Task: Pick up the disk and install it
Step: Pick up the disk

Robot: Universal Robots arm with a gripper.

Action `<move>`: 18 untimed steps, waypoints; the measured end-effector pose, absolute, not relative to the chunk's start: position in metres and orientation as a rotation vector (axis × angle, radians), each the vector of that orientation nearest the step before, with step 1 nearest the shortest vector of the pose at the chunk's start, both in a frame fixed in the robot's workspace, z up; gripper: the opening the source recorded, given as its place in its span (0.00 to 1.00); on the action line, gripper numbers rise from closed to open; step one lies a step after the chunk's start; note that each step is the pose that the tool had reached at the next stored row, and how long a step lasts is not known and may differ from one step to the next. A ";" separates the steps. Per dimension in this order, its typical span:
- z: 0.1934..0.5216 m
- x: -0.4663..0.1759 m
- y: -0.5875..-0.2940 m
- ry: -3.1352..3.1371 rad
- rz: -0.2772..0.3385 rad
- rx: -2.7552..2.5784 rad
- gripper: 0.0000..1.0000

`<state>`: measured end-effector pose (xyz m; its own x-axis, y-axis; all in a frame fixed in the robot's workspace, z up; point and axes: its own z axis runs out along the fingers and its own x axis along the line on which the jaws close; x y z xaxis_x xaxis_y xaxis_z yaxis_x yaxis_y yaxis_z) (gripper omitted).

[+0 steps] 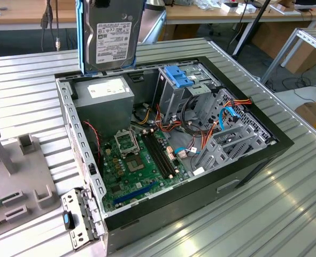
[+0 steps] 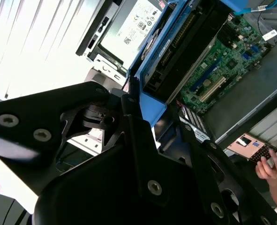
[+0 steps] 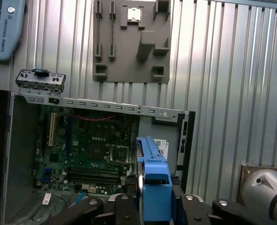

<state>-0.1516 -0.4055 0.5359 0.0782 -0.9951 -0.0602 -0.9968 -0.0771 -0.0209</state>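
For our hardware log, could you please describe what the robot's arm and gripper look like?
The gripper is matte black, built from angular, hinged links fastened with round silver screws. Its fingers are black as well. Beside it in the first wrist view, a rounded arm segment is smooth and light grey.

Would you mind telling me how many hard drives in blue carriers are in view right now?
1. The disk hangs upright above the power supply of the open computer case, clamped in the pincer. More could sit hidden inside the drive cage.
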 end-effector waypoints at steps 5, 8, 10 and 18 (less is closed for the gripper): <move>0.535 -0.152 -0.408 2.095 0.046 -2.265 0.37; 0.535 -0.152 -0.408 2.095 0.046 -2.265 0.37; 0.535 -0.152 -0.408 2.095 0.046 -2.265 0.37; 0.535 -0.151 -0.416 2.093 0.049 -2.263 0.37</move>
